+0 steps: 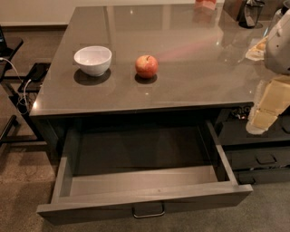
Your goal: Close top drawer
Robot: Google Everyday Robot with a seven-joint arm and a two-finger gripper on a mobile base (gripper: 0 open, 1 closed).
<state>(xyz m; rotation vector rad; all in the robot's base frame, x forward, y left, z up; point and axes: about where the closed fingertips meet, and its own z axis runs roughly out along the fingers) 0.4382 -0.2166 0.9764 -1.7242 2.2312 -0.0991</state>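
Note:
The top drawer [136, 200] is a wide, dark-grey drawer under the counter, pulled far out toward me. Its lighter grey interior [140, 179] holds nothing that I can see. A rectangular metal loop handle [148, 211] sits at the centre of its front panel, at the bottom edge of the view. My gripper [259, 123], cream and white, hangs down at the right edge, beside the counter's front right corner. It is above and to the right of the drawer's right wall and apart from the drawer.
The grey countertop [190, 68] carries a white bowl [93, 60] and a red apple [147, 66]. Narrower dark drawers [258, 158] stand in a stack at the right. Cables and a dark stand [20, 86] are at the left. Objects crowd the far right corner [249, 11].

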